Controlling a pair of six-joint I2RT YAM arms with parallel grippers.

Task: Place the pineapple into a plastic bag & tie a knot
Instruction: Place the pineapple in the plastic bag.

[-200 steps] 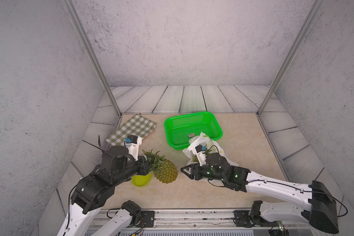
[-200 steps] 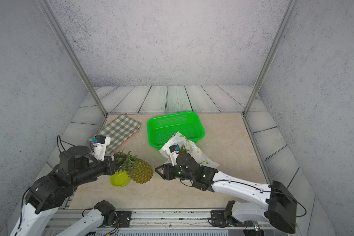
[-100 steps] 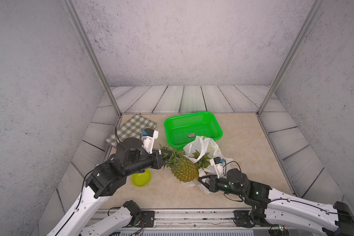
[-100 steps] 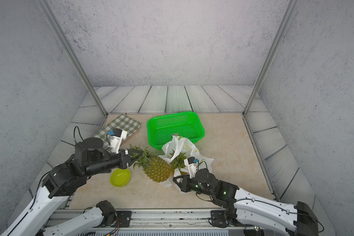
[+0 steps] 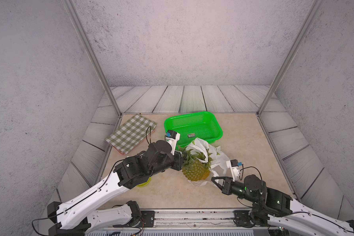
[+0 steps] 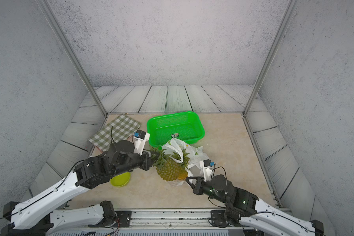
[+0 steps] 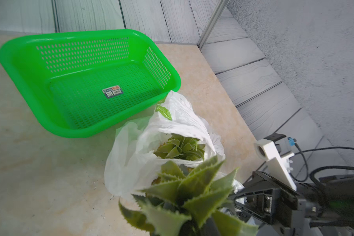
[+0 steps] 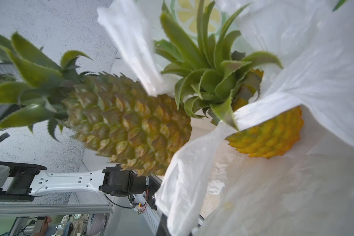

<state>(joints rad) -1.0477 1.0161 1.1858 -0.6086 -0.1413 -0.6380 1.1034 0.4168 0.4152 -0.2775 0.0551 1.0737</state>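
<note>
Top views | left fingers grip pineapple | right fingers pinch plastic bag

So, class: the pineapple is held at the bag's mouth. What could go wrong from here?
1. The left gripper holds the pineapple only by its crown leaves; they could slip or tear.
2. The plastic bag is slack and a second pineapple already sits inside, so the fruit may snag on the rim or shove the bag away.
3. The right gripper seems to pinch just a thin edge of film, which could pull free.
</note>
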